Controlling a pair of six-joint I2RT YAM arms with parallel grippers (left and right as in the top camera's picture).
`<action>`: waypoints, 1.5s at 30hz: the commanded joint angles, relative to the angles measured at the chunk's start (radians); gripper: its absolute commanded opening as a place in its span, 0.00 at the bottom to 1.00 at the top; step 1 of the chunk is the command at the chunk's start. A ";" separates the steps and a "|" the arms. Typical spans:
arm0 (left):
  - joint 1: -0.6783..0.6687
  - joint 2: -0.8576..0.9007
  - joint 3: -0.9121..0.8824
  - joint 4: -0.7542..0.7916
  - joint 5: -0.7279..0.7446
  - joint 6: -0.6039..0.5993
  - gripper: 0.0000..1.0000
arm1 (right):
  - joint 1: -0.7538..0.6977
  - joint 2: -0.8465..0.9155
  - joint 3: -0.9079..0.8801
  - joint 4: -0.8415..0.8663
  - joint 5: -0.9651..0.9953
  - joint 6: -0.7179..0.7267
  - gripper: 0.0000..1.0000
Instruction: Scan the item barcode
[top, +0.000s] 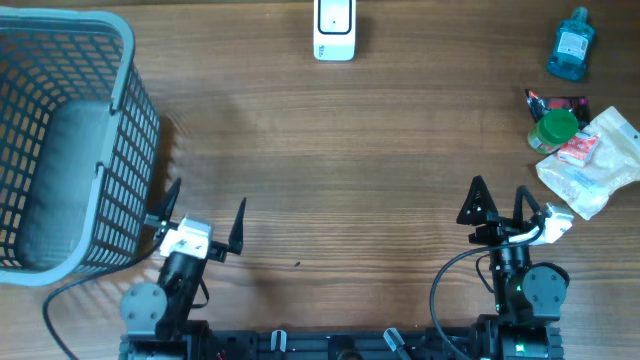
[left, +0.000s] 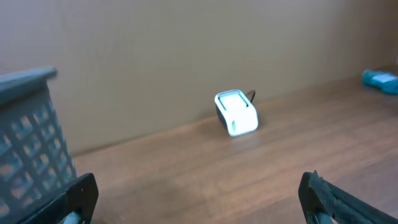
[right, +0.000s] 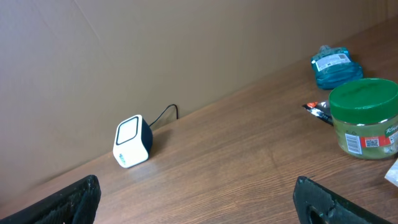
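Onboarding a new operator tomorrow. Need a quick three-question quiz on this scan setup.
1. True or false: the left gripper holds the green-lidded jar.
2. Is the grey basket on the robot's left or right?
3. The white scanner sits: A) far from the arms, near the centre; B) inside the basket; C) between the fingers of the right gripper.
Key: 1 false, both grippers are open and empty; 2 left; 3 A.

Basket left, scanner behind, jar right
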 joint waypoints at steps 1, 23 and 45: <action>-0.006 -0.005 -0.066 0.037 -0.042 -0.001 1.00 | -0.004 0.005 -0.001 0.004 0.017 0.006 1.00; -0.002 -0.005 -0.109 0.013 -0.101 -0.062 1.00 | -0.004 0.005 -0.001 0.004 0.017 0.006 1.00; 0.000 -0.002 -0.109 0.013 -0.101 -0.062 1.00 | -0.004 -0.026 -0.001 0.004 0.017 0.006 1.00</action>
